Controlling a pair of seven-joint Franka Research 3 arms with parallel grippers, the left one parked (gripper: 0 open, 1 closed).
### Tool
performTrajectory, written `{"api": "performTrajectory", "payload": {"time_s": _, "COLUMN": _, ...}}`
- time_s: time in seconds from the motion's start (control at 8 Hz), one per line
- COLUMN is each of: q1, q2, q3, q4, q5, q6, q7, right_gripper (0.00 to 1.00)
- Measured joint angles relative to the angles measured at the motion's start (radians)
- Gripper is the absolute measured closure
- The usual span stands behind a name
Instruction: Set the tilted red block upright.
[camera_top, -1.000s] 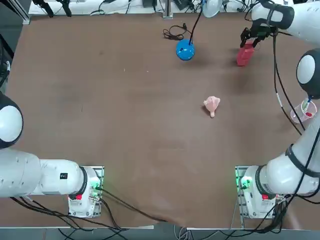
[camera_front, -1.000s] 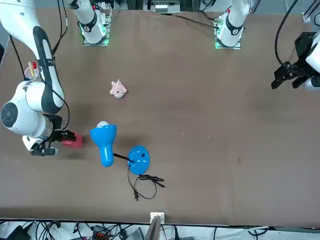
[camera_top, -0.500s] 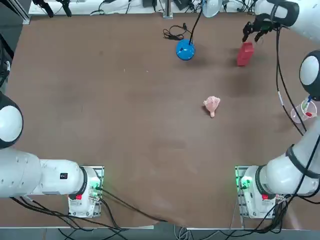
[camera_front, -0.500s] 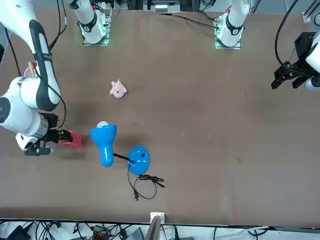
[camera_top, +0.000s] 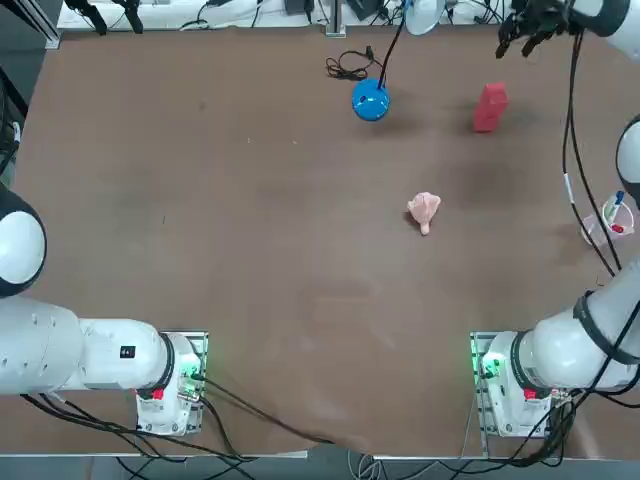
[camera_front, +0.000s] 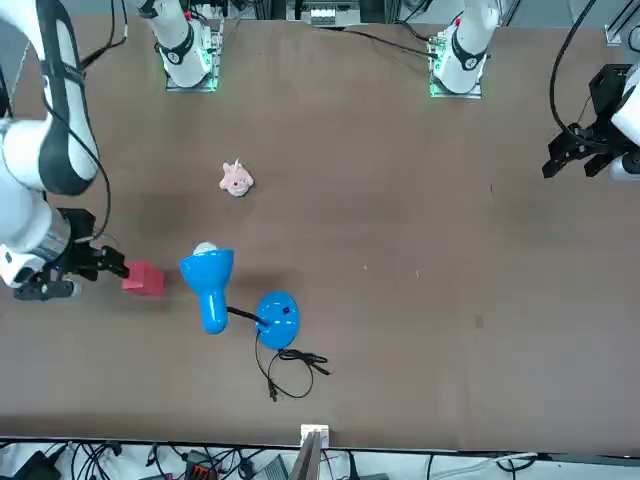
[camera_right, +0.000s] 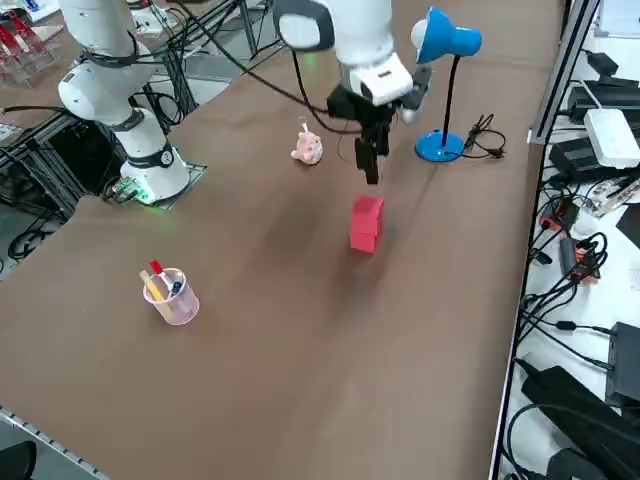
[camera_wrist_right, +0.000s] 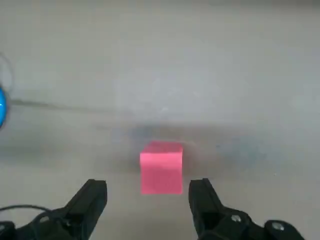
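The right gripper (camera_wrist_right: 149, 197) hangs in the air above the table (camera_top: 250, 250) with its two fingers (camera_wrist_right: 92, 197) spread wide and nothing between them. It points down at the red block (camera_wrist_right: 161, 166), which is seen below through the open gap. From the side, the gripper (camera_right: 371, 165) is clearly raised off the block (camera_right: 366, 223), apart from it. The block stands alone on the table, on its short end and upright as far as the side view lets one judge. Overhead, it (camera_top: 489, 106) sits near the far edge in the right half. A blue desk lamp (camera_right: 443, 60) stands a little way off (its round base (camera_top: 370, 100) rests level with the block). A pale pink toy (camera_top: 424, 211) lies nearer the middle, well apart.
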Motion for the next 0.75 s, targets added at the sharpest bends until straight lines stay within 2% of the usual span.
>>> {"api": "performTrajectory", "payload": {"time_s": 0.38, "q1": 0.000, "q2": -0.078, "q3": 0.000, "q4": 0.084, "q5": -0.029, "q6": -0.196, "q7": -0.001, "right_gripper": 0.00}}
{"api": "performTrajectory", "payload": {"time_s": 0.75, "q1": -0.002, "q2": -0.216, "q3": -0.004, "q4": 0.034, "q5": -0.038, "q6": -0.250, "q7": 0.001, "right_gripper": 0.00}}
